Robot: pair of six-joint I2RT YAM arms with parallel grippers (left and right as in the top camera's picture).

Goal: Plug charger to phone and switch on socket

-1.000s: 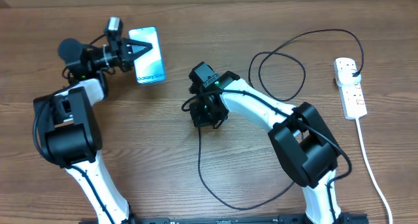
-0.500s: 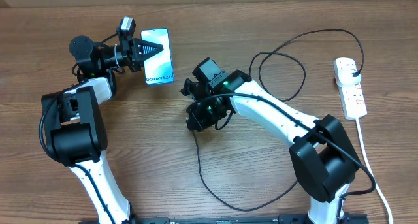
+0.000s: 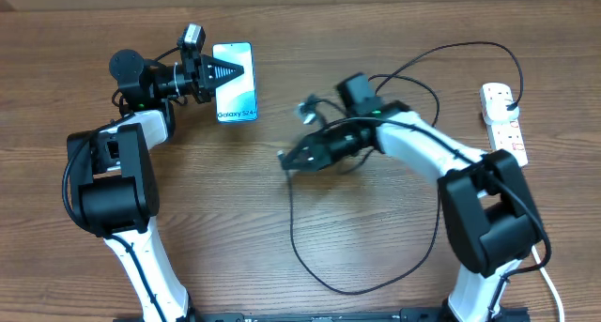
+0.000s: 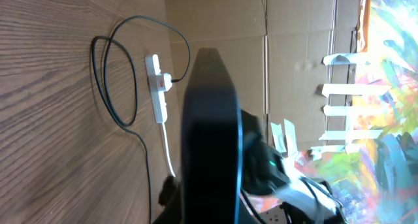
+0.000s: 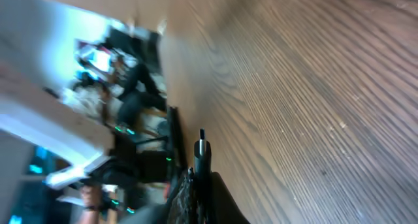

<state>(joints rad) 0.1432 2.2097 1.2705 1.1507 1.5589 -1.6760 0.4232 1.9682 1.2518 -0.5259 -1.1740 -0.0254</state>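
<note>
From overhead, the left claw (image 3: 223,75) is clenched on the phone (image 3: 239,101) in the upper left of the frame. The phone's light-blue screen faces up and its long side runs down the picture. Near the middle, the right claw (image 3: 289,160) is clamped on one end of the charger (image 3: 293,223). The thin black cable drops toward the bottom edge, curves right and climbs to a loop in the upper right. Its white plug sits in the socket (image 3: 507,134), which lies at the right edge of the wooden counter (image 3: 216,219) with its thick white cord (image 3: 535,237) trailing down. In the left wrist view, the phone, seen edge-on, stands up the middle with a thin bluish line along its right side. Behind it, in the upper left, the socket (image 4: 159,87) lies beside the charger's loop (image 4: 95,57). The right wrist view is blurred. The right claw (image 5: 198,181) sits low in the frame, gripping the charger's connector tip (image 5: 201,149), which pokes upward over the counter (image 5: 313,87).
</note>
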